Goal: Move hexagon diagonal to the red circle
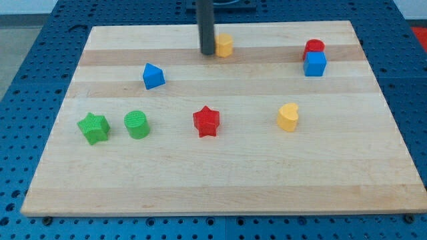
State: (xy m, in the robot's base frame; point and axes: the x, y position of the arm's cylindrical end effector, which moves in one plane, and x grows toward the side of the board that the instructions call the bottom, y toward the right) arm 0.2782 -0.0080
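The yellow hexagon (225,45) lies near the view's top, a little right of centre. My tip (207,53) stands right against its left side, partly covering it. The red circle (314,47) sits at the view's top right, with a blue cube (315,64) touching it just below. The hexagon is well to the left of the red circle, at about the same height.
A blue triangular block (153,76) lies at upper left. A green star (93,128) and a green circle (137,125) sit at the left. A red star (206,121) is near the middle and a yellow heart (288,117) right of it.
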